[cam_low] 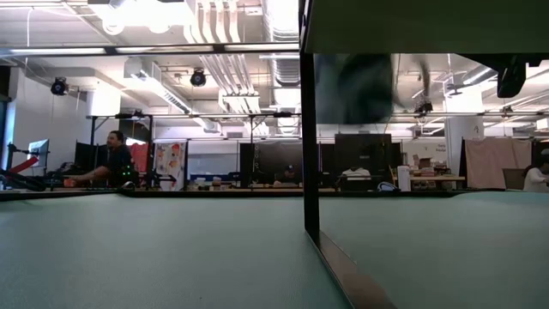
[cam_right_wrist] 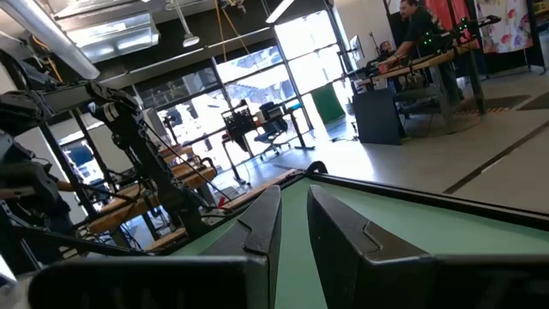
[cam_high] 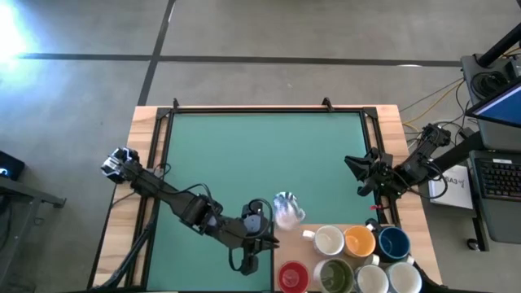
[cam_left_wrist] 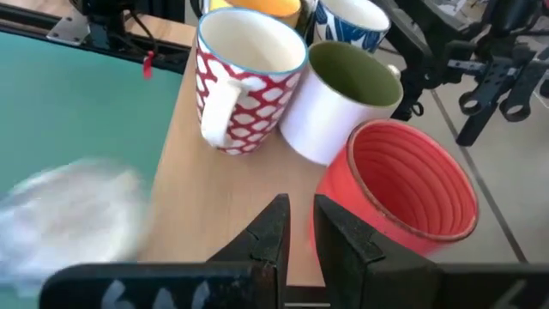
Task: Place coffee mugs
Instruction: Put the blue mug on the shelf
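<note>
The left gripper point(cam_left_wrist: 296, 225) sits closest to the lens in its own wrist view, its two dark fingers point(cam_left_wrist: 273, 230) drawn nearly together with a thin gap and nothing between them. It hangs at the near edge of the green table mat point(cam_high: 260, 155), just left of the mug cluster. Just beyond its tips stands the glossy red round ceramic mug point(cam_left_wrist: 403, 184), with the white mug with olive-green inside point(cam_left_wrist: 343, 99) touching it, and the white mug patterned in red point(cam_left_wrist: 244, 81) beside that one. Farther off are an orange mug point(cam_high: 359, 241) and a dark blue mug point(cam_high: 394, 242); mugs with white insides point(cam_high: 329, 241) stand among them, all on a raised wooden shelf over the mat's near right corner. A blurred pale shape point(cam_high: 286, 209) is in mid-air above the mat, just left of the cluster. The right gripper point(cam_right_wrist: 292, 223) waits at the mat's right edge, fingers narrowly parted and empty.
</note>
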